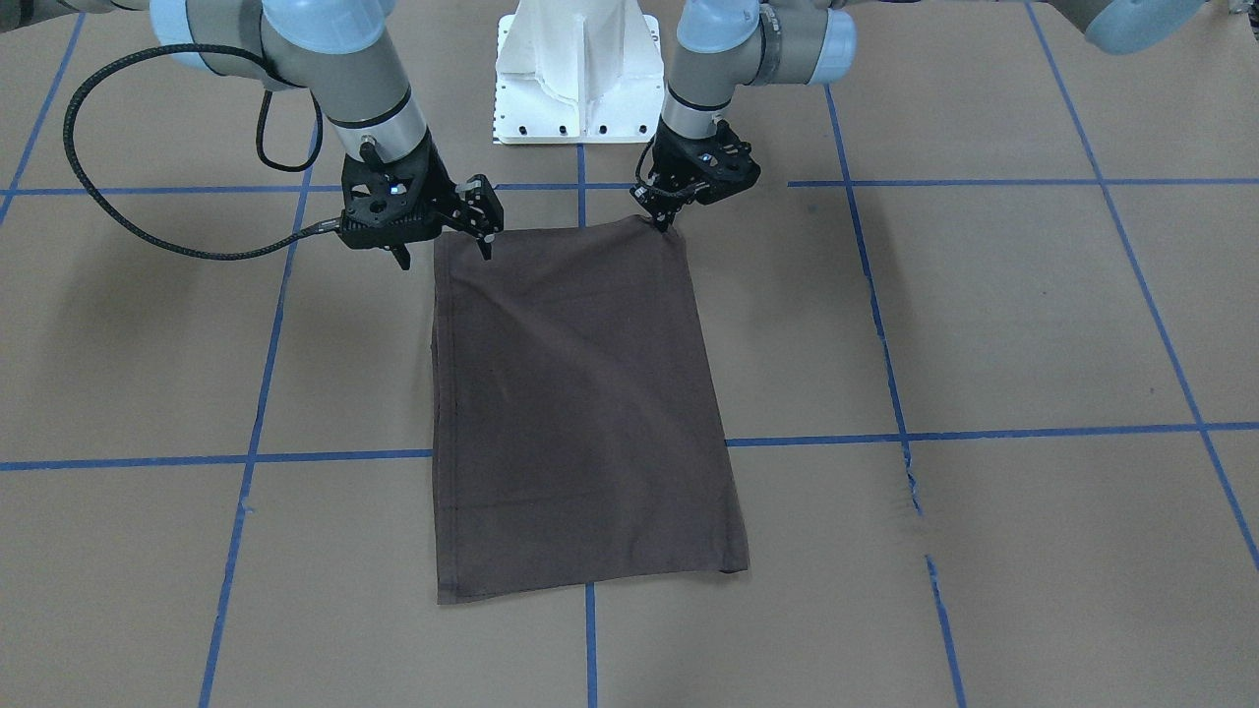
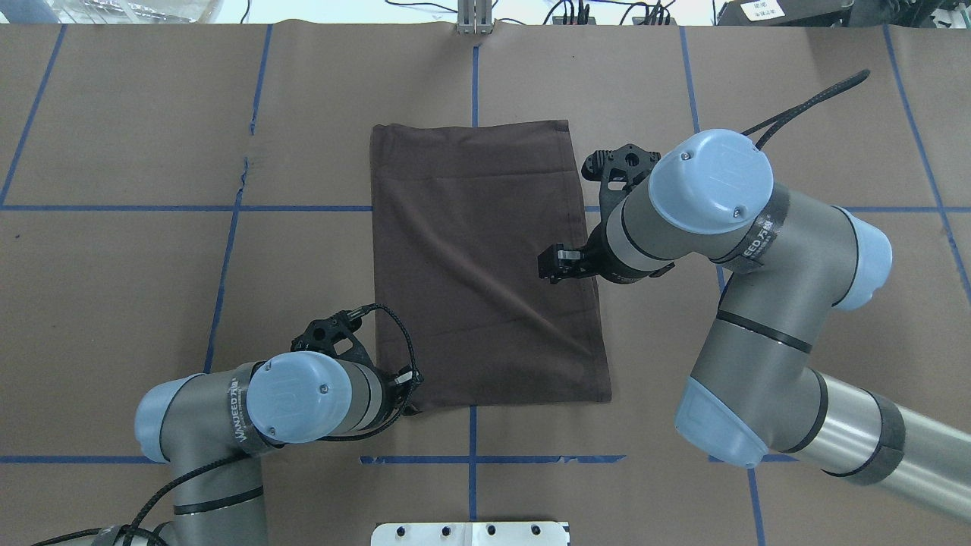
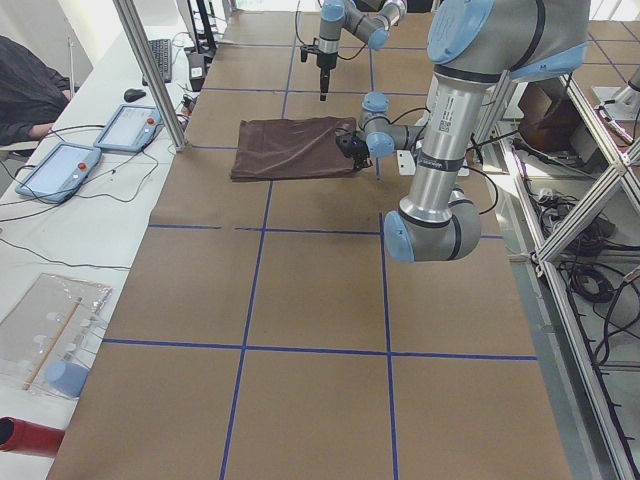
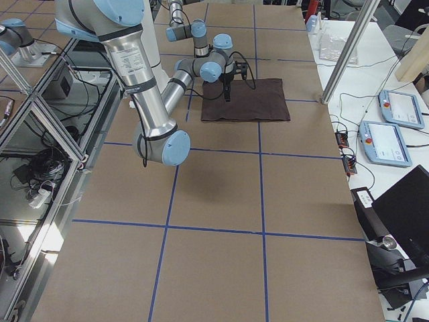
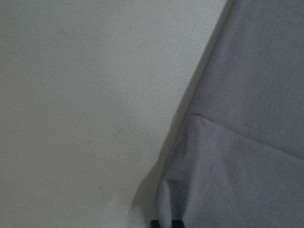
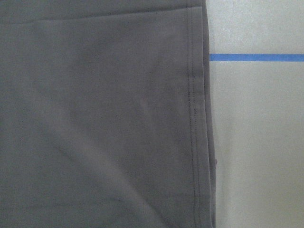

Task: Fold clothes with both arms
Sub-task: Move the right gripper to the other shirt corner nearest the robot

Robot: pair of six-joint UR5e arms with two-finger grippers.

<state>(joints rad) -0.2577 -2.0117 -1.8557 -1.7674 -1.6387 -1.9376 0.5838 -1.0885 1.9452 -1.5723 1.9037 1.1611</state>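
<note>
The dark grey-brown T-shirt [image 1: 580, 393] lies folded into a flat rectangle in the middle of the table [image 2: 485, 265]; no collar, logo or tags show. My left gripper [image 1: 661, 218] is low at the shirt's corner nearest the robot on its left side [image 2: 410, 396]. It is shut on that corner, and in the left wrist view the cloth [image 5: 247, 142] puckers toward a black fingertip [image 5: 166, 223]. My right gripper [image 1: 445, 253] is open and empty, held above the shirt's right edge [image 2: 565, 265]. The right wrist view shows the cloth with its stitched hem [image 6: 192, 118], and the taped table paper beside it.
The white pedestal base [image 1: 578, 79] stands at the robot's edge of the table. Blue tape lines [image 1: 256, 393] grid the brown table paper. Two tablets [image 3: 60, 165] and an aluminium post [image 3: 150, 70] stand past the far edge, by a seated person [image 3: 25, 90].
</note>
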